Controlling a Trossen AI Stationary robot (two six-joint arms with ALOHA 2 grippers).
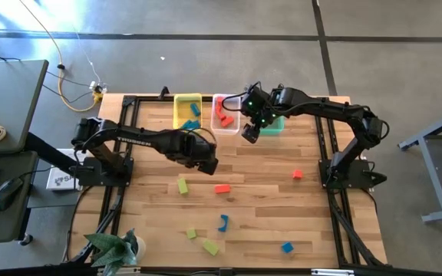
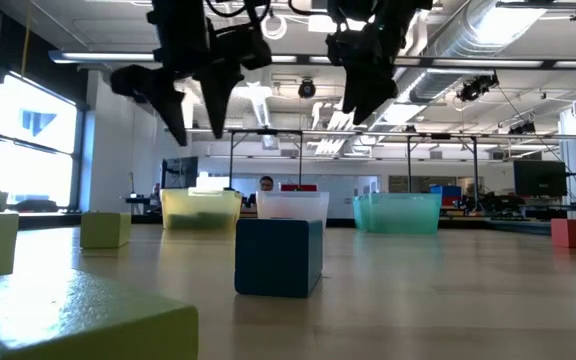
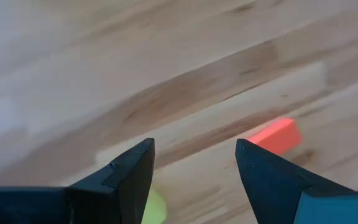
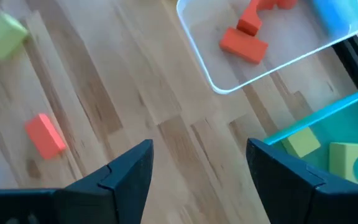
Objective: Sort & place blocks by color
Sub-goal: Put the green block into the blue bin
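Note:
Loose blocks lie flat on the wooden table (image 1: 259, 207): a yellow-green one (image 1: 183, 185), a red-orange bar (image 1: 222, 188), a red cube (image 1: 297, 175), a blue arch (image 1: 222, 223) and others near the front edge. My left gripper (image 1: 207, 166) hangs open above the table, just beyond the bar (image 3: 277, 135) and the yellow-green block (image 3: 156, 209), touching nothing. My right gripper (image 1: 249, 136) hangs open above bare wood in front of the clear bin (image 4: 216, 84) and the teal bin (image 4: 328, 118). Both show raised in the low view, left gripper (image 2: 193, 115) and right gripper (image 2: 363, 100).
Along the far edge stand a yellow bin (image 1: 178, 111) holding blue blocks, the clear bin (image 1: 216, 115) holding red-orange ones and the teal bin (image 1: 276, 127) holding yellow-green ones. Black frame rails (image 1: 332, 199) run along both sides. A potted plant (image 1: 113, 247) sits at the near left corner.

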